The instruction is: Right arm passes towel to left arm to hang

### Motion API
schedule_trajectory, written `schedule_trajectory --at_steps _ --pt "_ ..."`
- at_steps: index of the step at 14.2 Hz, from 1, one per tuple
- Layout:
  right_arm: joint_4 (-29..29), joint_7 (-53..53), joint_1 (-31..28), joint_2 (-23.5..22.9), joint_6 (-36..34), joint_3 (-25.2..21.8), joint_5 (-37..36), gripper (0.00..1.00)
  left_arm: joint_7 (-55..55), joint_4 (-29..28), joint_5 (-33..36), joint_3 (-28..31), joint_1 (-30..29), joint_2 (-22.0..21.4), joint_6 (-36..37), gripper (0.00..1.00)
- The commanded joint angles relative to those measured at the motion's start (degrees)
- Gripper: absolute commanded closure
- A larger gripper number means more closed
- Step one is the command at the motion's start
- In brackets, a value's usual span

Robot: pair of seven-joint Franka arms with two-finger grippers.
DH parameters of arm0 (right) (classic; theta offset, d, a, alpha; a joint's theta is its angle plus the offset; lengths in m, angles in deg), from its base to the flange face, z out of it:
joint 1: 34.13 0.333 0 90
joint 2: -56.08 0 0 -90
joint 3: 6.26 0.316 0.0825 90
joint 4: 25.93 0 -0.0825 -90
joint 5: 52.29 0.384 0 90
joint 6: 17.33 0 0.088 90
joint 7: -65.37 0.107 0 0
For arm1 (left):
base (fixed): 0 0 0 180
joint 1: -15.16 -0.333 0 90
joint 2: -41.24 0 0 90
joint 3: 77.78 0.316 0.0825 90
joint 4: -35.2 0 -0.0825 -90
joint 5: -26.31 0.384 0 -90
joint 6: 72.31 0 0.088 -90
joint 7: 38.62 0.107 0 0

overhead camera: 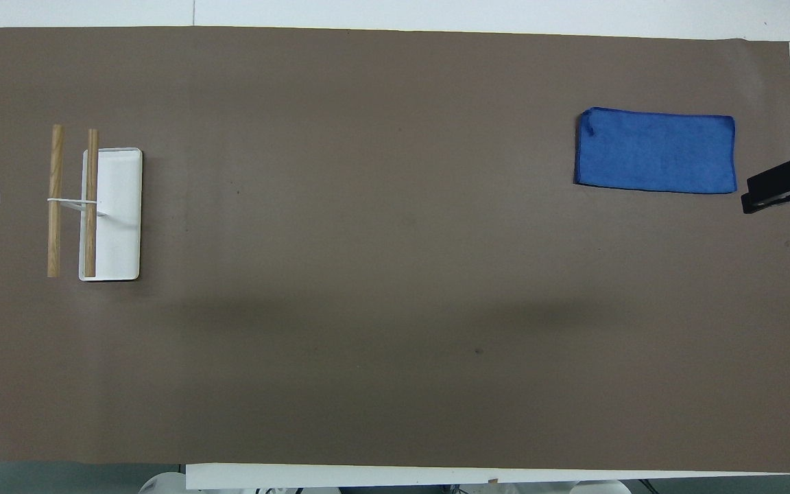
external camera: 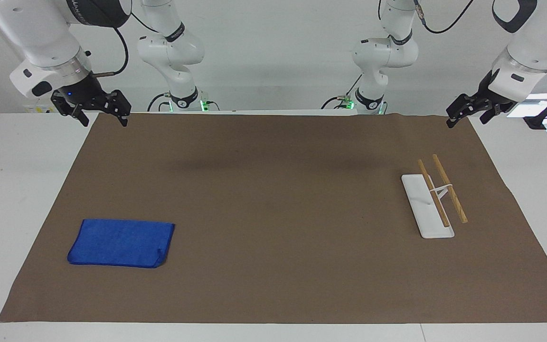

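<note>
Right gripper (external camera: 103, 114): raised over mat (external camera: 273, 266) edge, fingers spread, empty. Left gripper (external camera: 463, 110): raised at other end, fingers spread. Towel (external camera: 121, 243): flat on mat, right arm's end. Rack (external camera: 432, 202): left arm's end.

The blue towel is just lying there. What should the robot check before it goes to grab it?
1. Towel lies flat on the brown mat, nothing on it: ok.
2. Right gripper holds nothing, fingers open: ok.
3. Right gripper is raised at the mat's edge at its own end of the table, not yet over the towel: ok to start.
4. Left gripper waits, raised, holding nothing: ok.
5. Rack stands upright, both wooden bars bare: ok.
6. Left gripper's fingers open: ok.
</note>
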Motion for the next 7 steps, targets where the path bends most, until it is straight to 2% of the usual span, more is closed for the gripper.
schedule_trajectory --at_steps 1,7 --pt "-1.38 -1.04 -0.53 0.99 0.95 0.16 1.01 0.00 0.18 -1.66 0.67 -0.04 -0.08 -1.62 0.32 0.00" --pt "-1.20 -1.92 -1.14 1.16 -0.53 -0.19 0.83 0.00 -0.08 -1.66 0.75 0.04 -0.17 -1.62 -0.12 0.00"
